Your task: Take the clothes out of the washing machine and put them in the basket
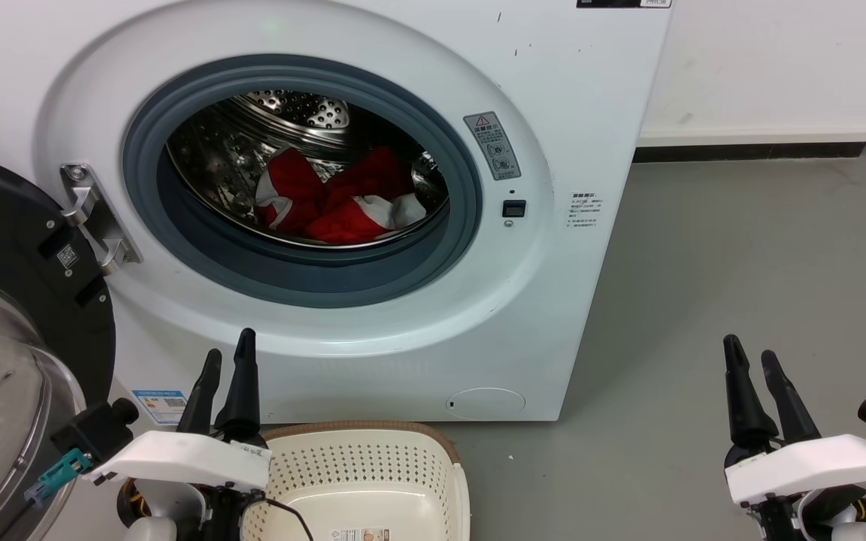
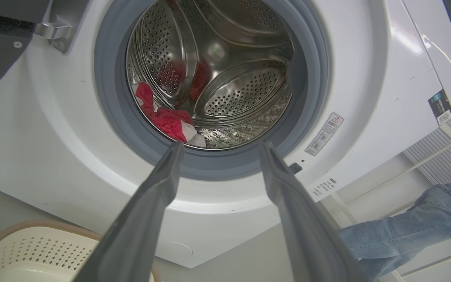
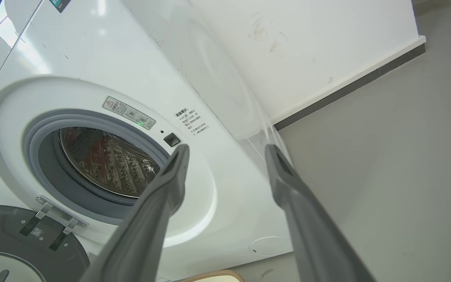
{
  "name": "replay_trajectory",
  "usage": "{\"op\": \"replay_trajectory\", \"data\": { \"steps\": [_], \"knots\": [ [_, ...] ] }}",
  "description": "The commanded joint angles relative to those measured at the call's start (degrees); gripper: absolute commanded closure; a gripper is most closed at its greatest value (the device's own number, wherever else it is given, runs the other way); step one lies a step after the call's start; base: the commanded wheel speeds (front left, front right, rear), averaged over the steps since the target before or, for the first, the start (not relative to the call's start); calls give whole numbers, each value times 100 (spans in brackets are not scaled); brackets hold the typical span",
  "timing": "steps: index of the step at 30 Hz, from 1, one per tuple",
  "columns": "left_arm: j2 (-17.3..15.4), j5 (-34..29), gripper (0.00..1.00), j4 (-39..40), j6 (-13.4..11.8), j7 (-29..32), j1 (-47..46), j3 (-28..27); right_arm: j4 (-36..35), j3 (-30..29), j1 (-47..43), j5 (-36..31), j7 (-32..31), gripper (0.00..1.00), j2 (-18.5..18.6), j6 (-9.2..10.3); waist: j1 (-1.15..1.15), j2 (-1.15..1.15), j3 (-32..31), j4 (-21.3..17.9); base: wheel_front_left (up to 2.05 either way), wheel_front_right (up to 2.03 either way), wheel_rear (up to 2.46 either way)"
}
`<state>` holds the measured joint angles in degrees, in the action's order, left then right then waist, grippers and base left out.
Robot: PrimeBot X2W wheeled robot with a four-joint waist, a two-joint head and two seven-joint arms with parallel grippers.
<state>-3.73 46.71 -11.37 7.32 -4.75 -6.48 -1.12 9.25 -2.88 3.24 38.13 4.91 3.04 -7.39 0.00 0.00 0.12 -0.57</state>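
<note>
The white washing machine [image 1: 576, 90] stands with its glass door [image 1: 4, 361] swung open to the left. Red and white clothes [image 1: 335, 199] lie heaped in the steel drum; the left wrist view catches them as clothes [image 2: 170, 121] at the drum's lower left. The cream basket [image 1: 373, 458] sits on the floor right below the porthole. My left gripper [image 1: 228, 359] is open and empty, low at the basket's left rim, fingers aimed up at the machine front. My right gripper [image 1: 752, 357] is open and empty over bare floor to the machine's right.
Grey floor [image 1: 741, 263] stretches right of the machine to a white wall with a dark skirting. A person's leg in blue jeans [image 2: 405, 227] shows at the right in the left wrist view. The machine's open porthole [image 3: 104, 164] shows in the right wrist view.
</note>
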Motion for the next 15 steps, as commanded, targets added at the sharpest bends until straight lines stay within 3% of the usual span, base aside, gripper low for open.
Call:
{"op": "replay_trajectory", "data": {
  "steps": [1,15],
  "knots": [
    [-49,-280,0,62,-25,-71,-179,-4,-81,21,25,-308,70,0,6,-7,0,0,1,-5,0,0,0],
    [-88,-1304,0,-21,-23,-288,-225,59,-125,52,6,-1400,238,0,1,-9,0,0,-1,-16,0,0,0]
  ]
}}
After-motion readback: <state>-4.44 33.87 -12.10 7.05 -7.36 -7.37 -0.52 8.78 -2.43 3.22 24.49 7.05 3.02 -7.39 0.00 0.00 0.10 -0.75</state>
